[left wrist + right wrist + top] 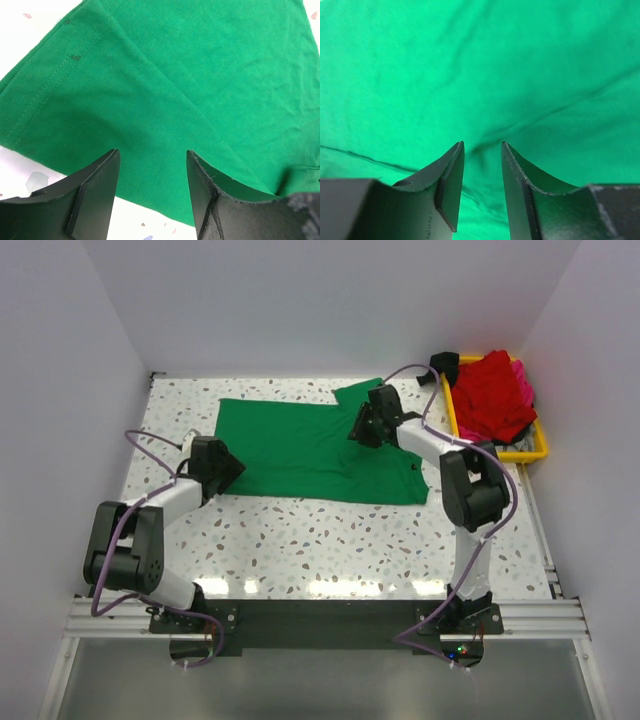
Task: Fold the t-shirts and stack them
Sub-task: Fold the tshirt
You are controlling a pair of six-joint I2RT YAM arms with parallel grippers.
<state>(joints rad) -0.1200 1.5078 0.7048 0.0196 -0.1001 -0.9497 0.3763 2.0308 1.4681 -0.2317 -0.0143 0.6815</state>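
Observation:
A bright green t-shirt [290, 450] lies folded in half lengthwise across the back half of the table, with one sleeve pointing to the back right. My left gripper [229, 469] is open over the shirt's near left edge; in the left wrist view [152, 167] green cloth [165, 75] and a strip of table show between its jaws. My right gripper [357, 428] is open and low over the shirt's right part, near the sleeve. In the right wrist view [482, 150] its tips sit at a small wrinkle in the cloth [470, 60]. Red shirts [492, 392] and a pink shirt [522, 380] lie heaped in the tray.
A yellow plastic tray [530, 452] stands at the back right against the right wall. White walls close the table on the left, back and right. The speckled tabletop [320, 540] lies between the shirt and the arm bases.

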